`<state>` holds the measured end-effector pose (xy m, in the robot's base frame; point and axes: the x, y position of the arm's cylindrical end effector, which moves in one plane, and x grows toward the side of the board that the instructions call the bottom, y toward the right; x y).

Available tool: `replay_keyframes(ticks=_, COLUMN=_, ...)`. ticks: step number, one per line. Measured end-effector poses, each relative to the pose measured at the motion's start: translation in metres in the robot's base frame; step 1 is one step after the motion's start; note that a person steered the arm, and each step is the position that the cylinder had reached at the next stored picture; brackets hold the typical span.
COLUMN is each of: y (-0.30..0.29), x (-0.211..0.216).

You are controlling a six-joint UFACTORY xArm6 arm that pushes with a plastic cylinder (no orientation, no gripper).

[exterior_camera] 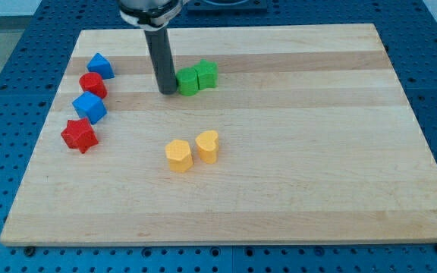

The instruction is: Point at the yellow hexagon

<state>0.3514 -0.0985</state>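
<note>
The yellow hexagon (178,155) lies near the middle of the wooden board, with a yellow heart-shaped block (207,145) close to its right side. My tip (168,92) rests on the board well above the hexagon, toward the view's top. It stands right beside the left edge of a green block (187,81), which sits next to a second green block (206,74).
At the view's left stand a blue block (100,65), a red round block (92,84), a blue cube (89,107) and a red star (80,135). The wooden board (317,152) lies on a blue perforated table.
</note>
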Motion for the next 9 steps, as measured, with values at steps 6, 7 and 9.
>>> replay_keyframes(ticks=6, y=-0.023, x=0.145)
replay_keyframes(ticks=7, y=-0.024, x=0.174)
replay_keyframes(ticks=9, y=-0.007, x=0.181)
